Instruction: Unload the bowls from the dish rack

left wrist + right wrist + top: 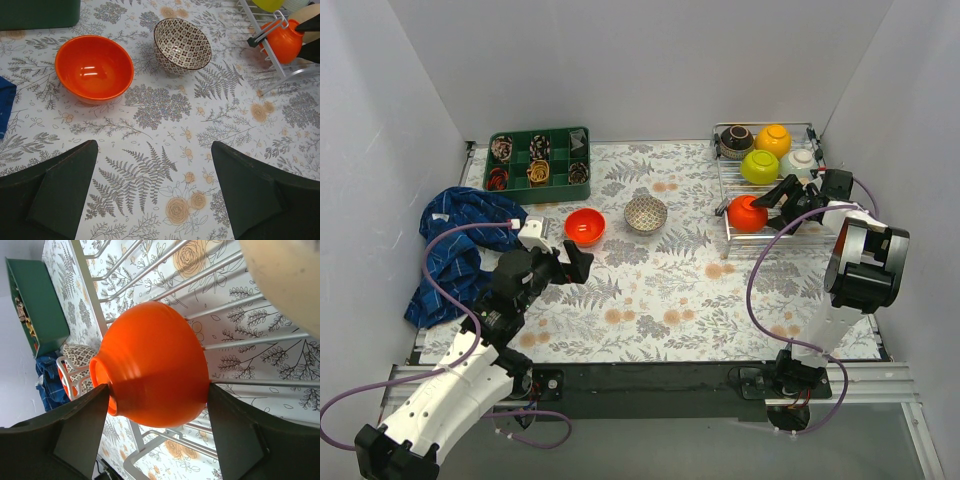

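Note:
The silver wire dish rack (800, 225) stands at the back right. On it are a dark brown bowl (736, 140), a yellow-orange bowl (774, 138), a lime green bowl (759, 166), a pale mint bowl (799, 161) and a red-orange bowl (746, 214) at the rack's near left corner. My right gripper (157, 390) is shut on this red-orange bowl (155, 365), one finger at its foot and one at its rim. A beige bowl (290, 280) lies beside it. A second red-orange bowl (94, 67) and the white patterned bowl (181, 45) sit upright on the table. My left gripper (155, 190) is open and empty above the table, near them.
A green compartment tray (515, 160) with small items stands at the back left. A blue checked cloth (460, 250) lies at the left edge. White walls close in the back and both sides.

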### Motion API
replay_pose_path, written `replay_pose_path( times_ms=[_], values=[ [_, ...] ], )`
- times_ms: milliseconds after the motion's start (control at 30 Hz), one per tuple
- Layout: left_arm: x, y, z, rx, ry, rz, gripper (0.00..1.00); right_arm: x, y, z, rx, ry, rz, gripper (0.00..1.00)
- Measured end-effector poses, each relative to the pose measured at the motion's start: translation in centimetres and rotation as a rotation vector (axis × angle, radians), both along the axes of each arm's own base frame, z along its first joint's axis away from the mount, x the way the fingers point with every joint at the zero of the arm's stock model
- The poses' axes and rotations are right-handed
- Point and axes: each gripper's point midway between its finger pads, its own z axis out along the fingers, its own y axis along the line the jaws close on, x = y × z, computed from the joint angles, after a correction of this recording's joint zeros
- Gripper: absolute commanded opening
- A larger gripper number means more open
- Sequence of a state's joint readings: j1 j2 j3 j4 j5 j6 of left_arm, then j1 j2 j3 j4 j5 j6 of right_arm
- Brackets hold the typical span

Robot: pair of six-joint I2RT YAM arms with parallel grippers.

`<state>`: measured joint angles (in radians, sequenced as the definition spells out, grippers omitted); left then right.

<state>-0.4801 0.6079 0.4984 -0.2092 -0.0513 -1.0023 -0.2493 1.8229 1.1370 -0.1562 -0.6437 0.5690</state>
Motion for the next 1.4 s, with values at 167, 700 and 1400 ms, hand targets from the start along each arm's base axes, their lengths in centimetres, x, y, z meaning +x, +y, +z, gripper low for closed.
replay_pose_path(
  times_ms=[167,700,1400],
  values=[
    [0.0,-0.1,0.0,-0.001,0.001,-0.005,0.98,0.0,0.0,0.2,-0.001,-0.003,0.000,0.39],
    [0.0,-0.2,-0.2,0.001,0.007,-0.010,0.98,-1.7,-0.9,2.2,-0.128,-0.020,0.025,0.10],
    [-0.1,-0.4,-0.4,-0.009,0.022,-0.013,0.98,-2.9,-1.7,12.5,-0.590,-0.343,0.091,0.01]
  ],
)
